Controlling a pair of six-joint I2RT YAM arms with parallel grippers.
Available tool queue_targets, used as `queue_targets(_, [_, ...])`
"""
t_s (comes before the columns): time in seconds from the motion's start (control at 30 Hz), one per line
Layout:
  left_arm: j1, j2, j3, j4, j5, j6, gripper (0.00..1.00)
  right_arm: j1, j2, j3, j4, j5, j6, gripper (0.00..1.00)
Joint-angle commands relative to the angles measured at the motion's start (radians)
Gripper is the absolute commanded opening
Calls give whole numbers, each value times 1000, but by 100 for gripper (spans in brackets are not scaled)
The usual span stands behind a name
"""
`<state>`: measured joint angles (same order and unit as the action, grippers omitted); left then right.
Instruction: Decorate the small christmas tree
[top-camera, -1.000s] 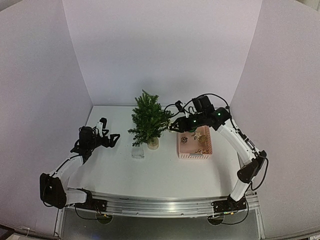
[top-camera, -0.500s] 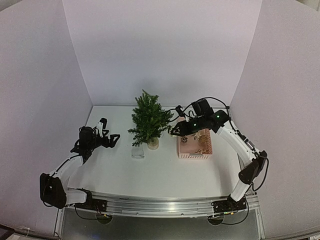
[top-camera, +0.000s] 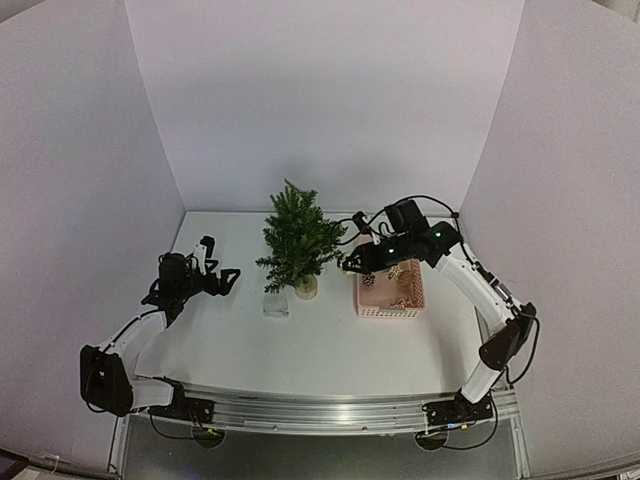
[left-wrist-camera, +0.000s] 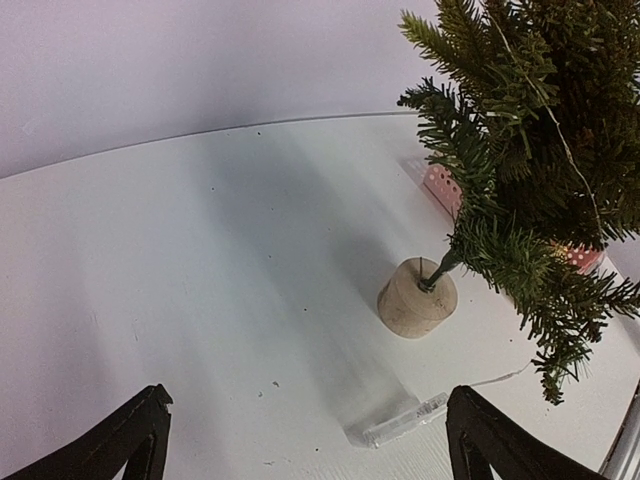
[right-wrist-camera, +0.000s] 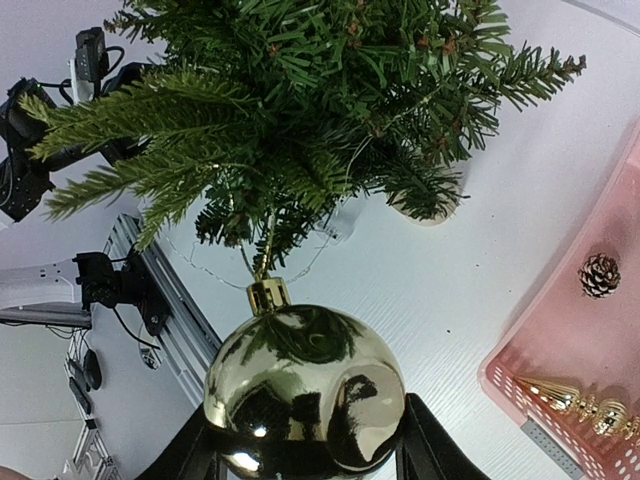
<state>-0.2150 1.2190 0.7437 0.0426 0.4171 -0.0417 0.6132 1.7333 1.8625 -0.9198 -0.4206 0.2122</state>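
Beside small dark green christmas tree (right-wrist-camera: 300, 110), my right hand (right-wrist-camera: 305, 445) clamped on shiny gold ball ornament (right-wrist-camera: 305, 385), cap toward branches for hanging; left hand (left-wrist-camera: 315, 430) apart, empty.

Dark green tree (top-camera: 298, 243), shiny gold ball (right-wrist-camera: 305, 385), pink basket (top-camera: 388, 311) on a white table (top-camera: 330, 345).
The tree's needles are deep green with lighter tips, its round base (left-wrist-camera: 417, 298) pale tan. The ball is mirror-bright gold with a gold cap and dark reflections. The basket's wall is dotted with small holes; the pine cone (right-wrist-camera: 600, 274) in it is brown, the ribbed ornament (right-wrist-camera: 575, 400) gold. The walls (top-camera: 320, 100) are pale lilac.
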Motion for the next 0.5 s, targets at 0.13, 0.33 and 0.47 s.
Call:
queue_targets(0.13, [5, -3, 29, 8, 9, 16, 96, 2, 43, -29, 96, -25, 9, 43])
queue_targets(0.33, [5, -4, 29, 7, 7, 22, 96, 0, 43, -69, 117, -22, 18, 46])
queue_targets(0.47, [5, -1, 29, 10, 10, 21, 96, 1, 46, -75, 129, -16, 23, 49])
